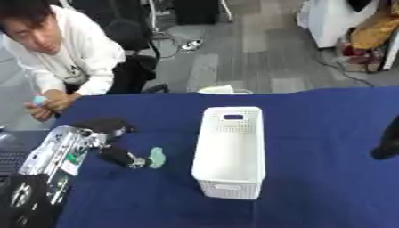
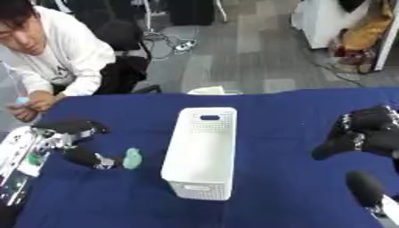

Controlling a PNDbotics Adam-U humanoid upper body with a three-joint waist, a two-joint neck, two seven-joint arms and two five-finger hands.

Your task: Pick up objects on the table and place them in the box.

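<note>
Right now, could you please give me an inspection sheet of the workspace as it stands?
Surface: table with a dark blue cloth, flat.
Job's things: white perforated box upright mid-table, nothing seen inside; small light green object on the cloth to its left.
Clutter: nothing seen on the cloth beyond these.
Robot hands: left robot hand low beside the green object, a fingertip at it, not closed round it; right robot hand with fingers curled, holding nothing, over the right side.
Cables: cords on the floor behind the table.
Surroundings: office chair, white cabinet; a person's hands rest at the far left corner, touching neither box nor object.
</note>
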